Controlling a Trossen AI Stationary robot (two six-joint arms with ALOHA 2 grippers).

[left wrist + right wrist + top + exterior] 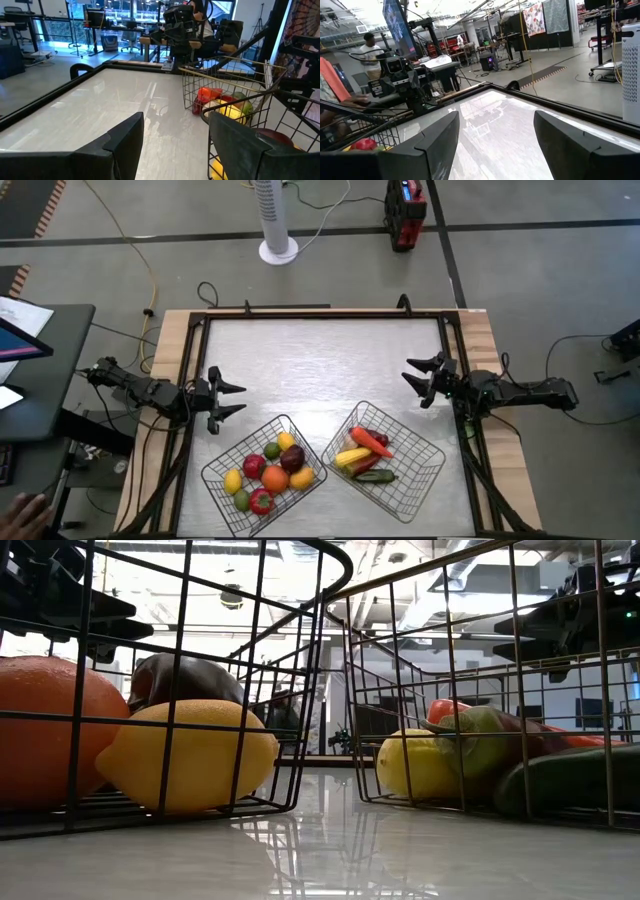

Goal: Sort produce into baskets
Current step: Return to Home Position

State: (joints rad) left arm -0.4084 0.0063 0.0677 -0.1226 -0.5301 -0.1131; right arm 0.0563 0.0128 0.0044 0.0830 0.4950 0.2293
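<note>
Two wire mesh baskets sit near the table's near edge. The left basket (262, 472) holds round produce: an orange (275, 478), lemons, red, green and dark purple pieces. The right basket (384, 457) holds long produce: a carrot (371, 442), corn, a cucumber (376, 476). My left gripper (234, 400) is open and empty at the table's left side, just beyond the left basket's far corner. My right gripper (418, 376) is open and empty at the right side, beyond the right basket.
A raised dark frame (325, 316) borders the table. A white fan (277, 220) and a red device (405, 213) stand on the floor beyond the far edge. A person's hand (22, 515) shows at the near left, off the table. Bare tabletop (320, 365) lies between the grippers.
</note>
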